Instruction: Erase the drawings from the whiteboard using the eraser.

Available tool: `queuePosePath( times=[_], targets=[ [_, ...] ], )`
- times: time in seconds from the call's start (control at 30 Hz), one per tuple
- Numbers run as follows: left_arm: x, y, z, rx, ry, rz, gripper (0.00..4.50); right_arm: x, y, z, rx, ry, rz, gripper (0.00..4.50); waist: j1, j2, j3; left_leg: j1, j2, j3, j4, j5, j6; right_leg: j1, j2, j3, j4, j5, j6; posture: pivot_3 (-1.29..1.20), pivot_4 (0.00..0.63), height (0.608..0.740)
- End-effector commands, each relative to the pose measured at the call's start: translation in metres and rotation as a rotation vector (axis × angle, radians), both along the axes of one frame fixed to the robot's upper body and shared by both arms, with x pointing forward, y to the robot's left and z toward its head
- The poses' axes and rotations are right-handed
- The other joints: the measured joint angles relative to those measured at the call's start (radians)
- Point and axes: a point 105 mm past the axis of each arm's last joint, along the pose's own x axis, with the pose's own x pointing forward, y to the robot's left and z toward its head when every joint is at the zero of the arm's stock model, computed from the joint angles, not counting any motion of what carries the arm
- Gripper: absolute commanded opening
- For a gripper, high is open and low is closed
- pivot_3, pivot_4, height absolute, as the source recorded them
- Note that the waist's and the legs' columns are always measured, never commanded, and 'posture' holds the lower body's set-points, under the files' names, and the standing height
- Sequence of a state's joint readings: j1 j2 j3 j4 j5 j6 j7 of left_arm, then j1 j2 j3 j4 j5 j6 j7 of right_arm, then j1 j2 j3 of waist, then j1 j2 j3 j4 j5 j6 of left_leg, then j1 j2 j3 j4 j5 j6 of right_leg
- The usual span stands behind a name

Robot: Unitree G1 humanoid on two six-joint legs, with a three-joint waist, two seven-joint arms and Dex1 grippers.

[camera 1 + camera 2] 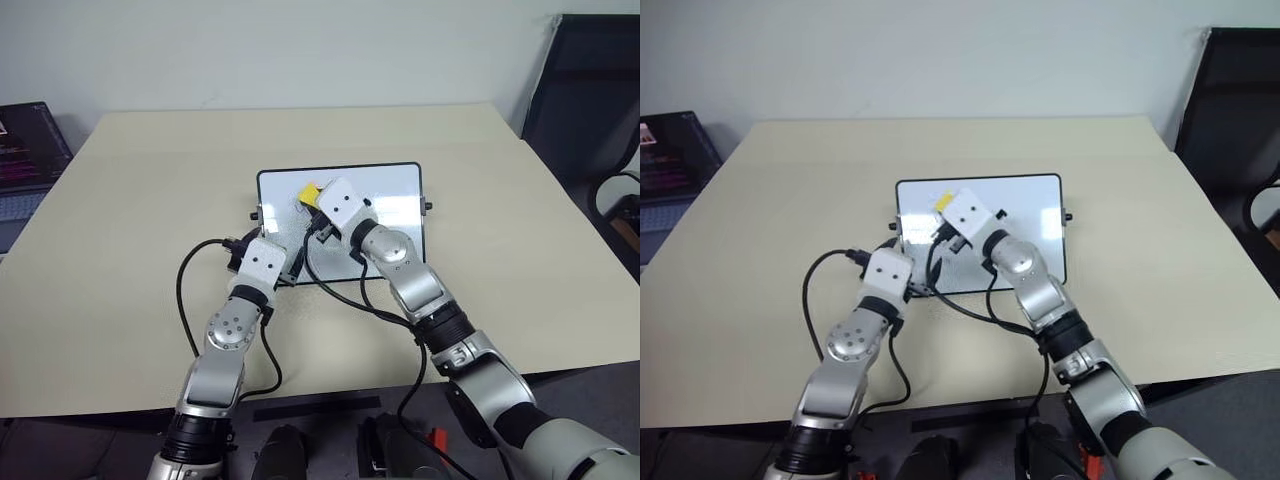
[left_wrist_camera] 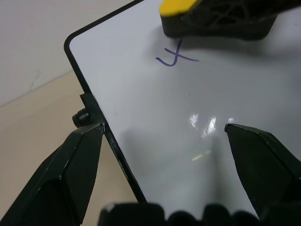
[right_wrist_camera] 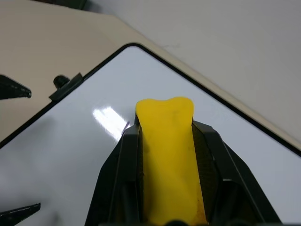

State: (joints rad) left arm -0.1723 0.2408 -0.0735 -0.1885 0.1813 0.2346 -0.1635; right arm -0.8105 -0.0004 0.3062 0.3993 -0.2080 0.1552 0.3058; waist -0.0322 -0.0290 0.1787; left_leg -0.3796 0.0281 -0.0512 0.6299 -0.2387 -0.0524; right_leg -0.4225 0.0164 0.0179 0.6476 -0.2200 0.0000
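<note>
Here the small glossy white whiteboard (image 1: 395, 205) with its thin black frame lies flat on the pale beige table (image 1: 130, 250), near the middle, and both arms reach over its left half. The right gripper (image 3: 165, 141) has its two black fingers pinched onto the bright yellow oblong eraser (image 3: 168, 155), which pokes out past the fingertips just above the board's surface near its far left corner; whether the eraser's dark underside touches the board cannot be told. In the left wrist view one of the drawings (image 2: 175, 57), a thin purple mark like a small cross, sits right beside the eraser's dark edge, its upper stroke cut off by the eraser. Any other marks are hidden under the arms or too faint to make out in the head views. The left gripper (image 2: 164, 141) hangs over the board's left short edge with its fingers spread wide, one finger (image 2: 70, 169) out over the table beside the small black knob (image 2: 81, 117), the other over the white surface, gripping nothing
</note>
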Motion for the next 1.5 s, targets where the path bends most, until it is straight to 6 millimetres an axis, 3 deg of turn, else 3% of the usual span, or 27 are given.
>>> queuePosePath(
  times=[0.03,0.37,0.63,0.73,0.87,0.97,1.3,1.4,1.5],
  targets=[
    [-0.001,-0.001,0.013,0.001,-0.049,-0.002,4.50,-0.006,0.010,0.020,0.008,-0.053,0.028,1.13,0.000,0.000,0.000,0.000,0.000,0.000,0.000,0.000,0.000,0.000,0.000,0.000,0.000,0.000,0.000,0.00,0.150,0.740],
    [0.000,0.004,0.015,0.002,-0.048,0.017,4.50,-0.009,0.038,0.018,0.031,0.012,0.067,1.13,0.000,0.000,0.000,0.000,0.000,0.000,0.000,0.000,0.000,0.000,0.000,0.000,0.000,0.000,0.000,0.00,0.150,0.740],
    [-0.001,0.005,0.015,0.000,-0.049,0.028,4.50,0.001,0.044,0.020,0.014,0.016,0.056,1.13,0.002,0.000,0.000,-0.001,-0.001,0.000,0.000,0.000,0.000,0.000,0.000,0.000,-0.001,0.000,0.000,0.00,0.150,0.740],
    [-0.001,0.004,0.015,-0.004,-0.051,0.031,4.50,0.008,0.036,0.015,-0.017,0.025,0.031,1.13,0.002,0.000,0.000,-0.001,0.000,0.000,0.000,0.000,0.000,0.000,0.000,0.000,-0.001,0.000,0.000,0.00,0.150,0.740],
    [-0.001,0.000,0.015,-0.011,-0.052,0.025,4.50,0.021,0.007,-0.007,-0.086,0.063,-0.055,1.13,0.004,0.000,0.000,-0.001,0.000,-0.001,0.000,0.000,0.000,0.000,0.000,0.000,0.000,0.000,0.000,0.00,0.150,0.740],
    [-0.001,-0.001,0.014,-0.013,-0.048,0.018,4.50,0.021,-0.009,-0.016,-0.105,0.071,-0.074,1.13,0.006,0.000,0.000,0.000,-0.001,-0.001,0.001,0.000,0.000,0.001,0.000,0.000,0.000,0.000,0.000,0.00,0.150,0.740],
    [0.005,-0.003,0.013,-0.009,-0.043,-0.007,4.50,-0.017,-0.065,-0.071,-0.227,0.149,-0.096,1.13,0.007,-0.001,-0.003,0.003,-0.001,-0.001,0.001,0.000,0.000,0.003,0.000,0.000,0.001,0.000,0.000,0.00,0.150,0.740],
    [0.005,-0.003,0.013,-0.011,-0.041,-0.007,4.50,-0.022,-0.070,-0.073,-0.231,0.158,-0.101,1.13,0.004,-0.001,-0.002,0.007,-0.001,0.000,0.001,0.000,0.000,0.006,0.000,0.000,0.001,0.000,0.000,0.00,0.150,0.740],
    [0.004,-0.005,0.012,-0.015,-0.040,-0.009,4.50,-0.015,-0.058,-0.054,-0.176,0.113,-0.097,1.13,0.001,-0.001,-0.002,0.015,0.000,0.000,0.000,0.000,0.000,0.014,0.000,-0.001,0.000,-0.004,-0.006,0.00,0.150,0.740]
  ],
)
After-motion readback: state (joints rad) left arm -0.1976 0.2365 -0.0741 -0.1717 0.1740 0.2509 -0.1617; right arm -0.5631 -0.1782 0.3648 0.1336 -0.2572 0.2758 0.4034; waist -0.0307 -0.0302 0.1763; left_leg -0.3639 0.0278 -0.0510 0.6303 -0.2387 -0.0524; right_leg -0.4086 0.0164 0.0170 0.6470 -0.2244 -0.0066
